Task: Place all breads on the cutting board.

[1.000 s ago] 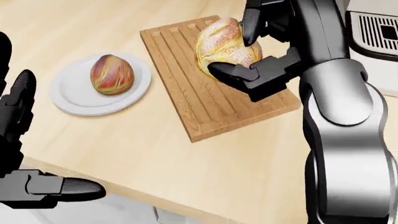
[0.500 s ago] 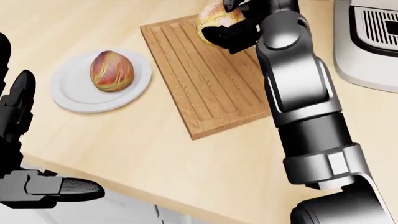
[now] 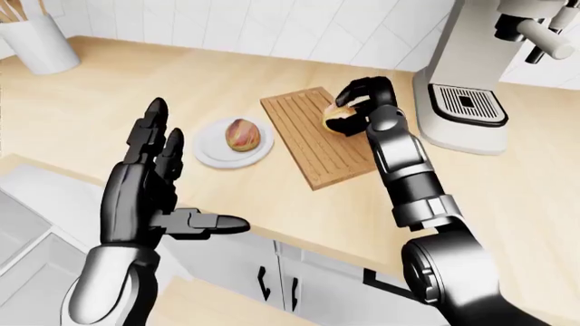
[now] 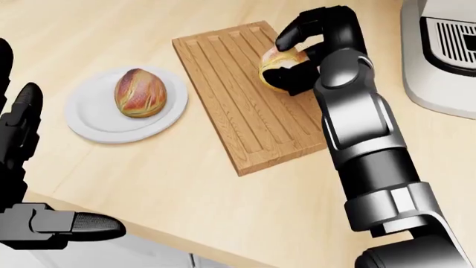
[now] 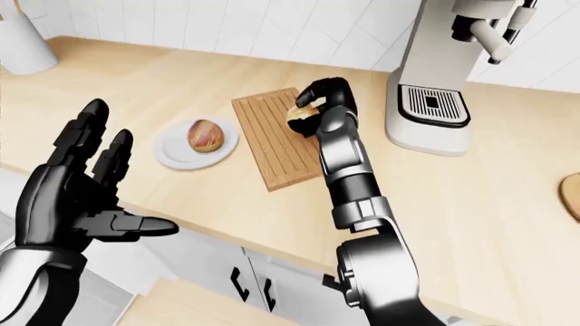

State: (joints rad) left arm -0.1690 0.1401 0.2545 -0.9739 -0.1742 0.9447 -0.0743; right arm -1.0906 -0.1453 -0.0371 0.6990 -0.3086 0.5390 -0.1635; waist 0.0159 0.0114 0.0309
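Observation:
A wooden cutting board [image 4: 238,111] lies on the counter. My right hand [image 4: 297,53] is shut on a pale round bread [image 4: 277,66] over the board's upper right part; I cannot tell if the bread touches the board. A second, reddish-brown bread [image 4: 139,92] sits on a white plate [image 4: 93,120] left of the board. My left hand [image 3: 154,187] is open and empty, held up off the counter's near edge, well left of the plate.
A white coffee machine [image 3: 467,75] stands right of the board. A white utensil holder [image 3: 41,41] stands at the counter's top left. White cabinet doors [image 3: 272,278] lie below the counter edge. A round wooden item [image 5: 571,197] shows at the right edge.
My right hand with the pale bread went up toward the board's top, then came back down over its upper right part. The picture shifted slightly. My left hand stayed still.

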